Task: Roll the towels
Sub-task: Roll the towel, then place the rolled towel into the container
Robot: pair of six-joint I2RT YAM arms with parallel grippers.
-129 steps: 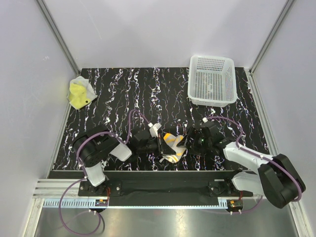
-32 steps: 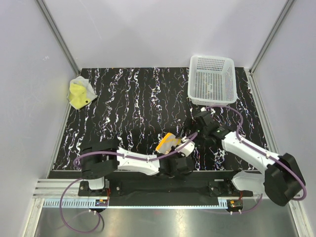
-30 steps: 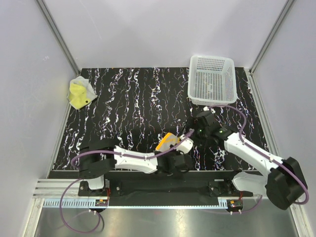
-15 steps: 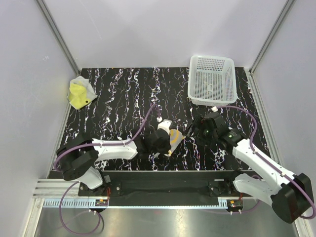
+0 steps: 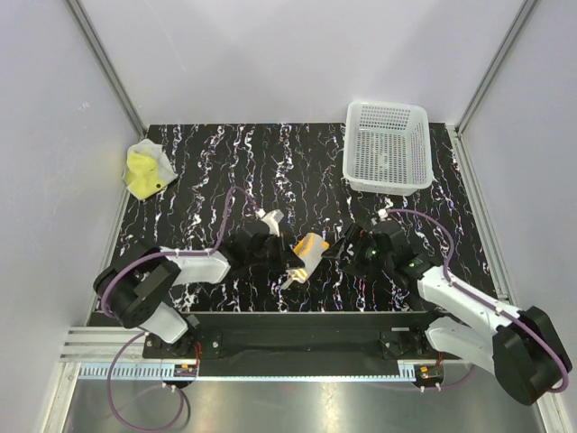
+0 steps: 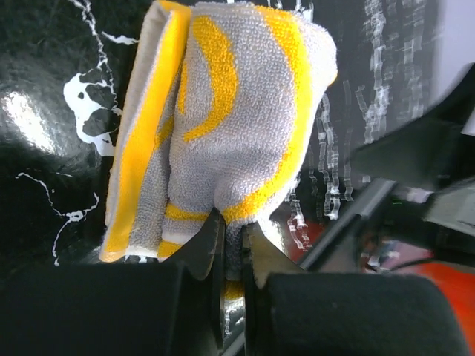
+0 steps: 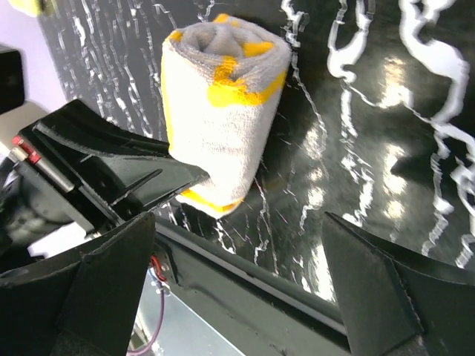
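Lying crumpled in the far left corner of the black marbled table (image 5: pixel 207 180), the yellow towel (image 5: pixel 144 170) sits where it was seconds ago, apparently not yet rolled. Near the front edge, the left gripper (image 5: pixel 287 262) has swung back from its reach across the middle and is pinched tight on the loose tail of the yellow-striped grey towel (image 5: pixel 308 250), now a compact roll between the two grippers. Just right of it, the right gripper (image 5: pixel 347 245) faces the roll with its jaws spread wide, holding nothing. A white perforated basket (image 5: pixel 388 149) stands at the far right. One towel looks finished; the other remains.
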